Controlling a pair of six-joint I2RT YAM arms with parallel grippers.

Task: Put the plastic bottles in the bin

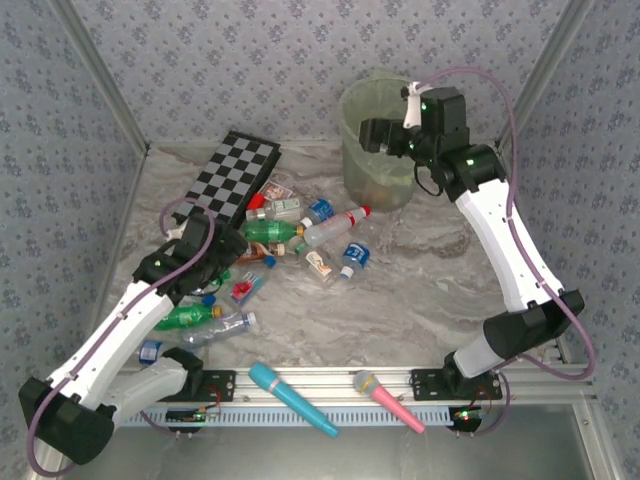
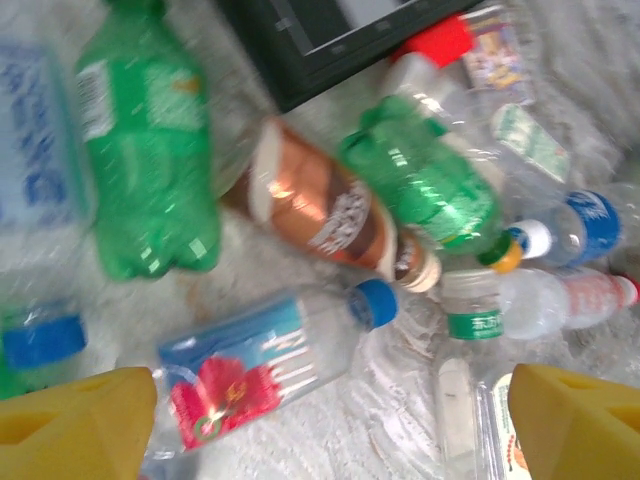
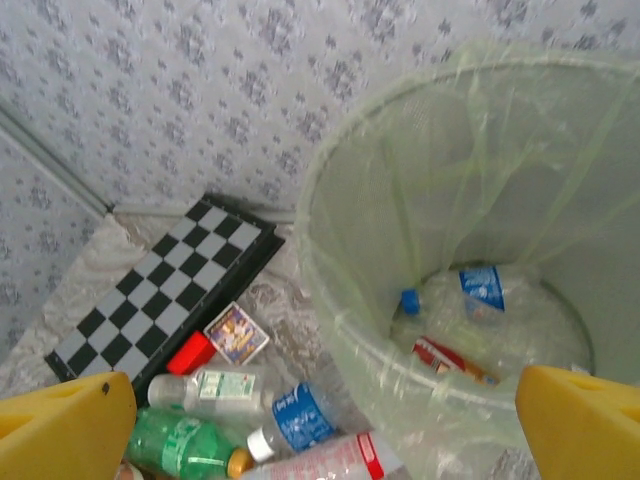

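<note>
Top view: a marble table (image 1: pixel 440 290) walled in with patterned paper. The plastic bottles (image 1: pixel 300 235) lie in a loose heap left of centre, just in front of a folded chessboard (image 1: pixel 235 175). A few more lie nearer the left arm's base. The bin (image 1: pixel 362 172), pale green and lined with a thin bag, stands at the back of the table, just right of centre, close beside the heap. The left gripper (image 1: pixel 203 238) hangs low over the left side of the heap. The right gripper (image 1: pixel 373 134) is at the bin's rim. A cyan microphone (image 1: pixel 292 399) and a pink microphone (image 1: pixel 386 399) lie on the near rail.

Left wrist view: the left gripper (image 2: pixel 325 425) is spread wide, with a yellow fingertip (image 2: pixel 70 420) in each lower corner and nothing pinched. Between and just beyond them lies a clear bottle with a red flower label (image 2: pixel 265 355). Past it lie a green bottle (image 2: pixel 150 170) and a brown bottle (image 2: pixel 320 210). The picture is blurred.

Right wrist view: the right gripper (image 3: pixel 320 425) is also spread wide and holds nothing. It looks down into the bin (image 3: pixel 335 300), where a blue-labelled bottle (image 3: pixel 482 290) and a red-labelled bottle (image 3: pixel 445 360) lie on the bottom. To the bin's left, on the table, lie more bottles, a small card (image 3: pixel 237 333) and a red block (image 3: pixel 190 352).
</note>
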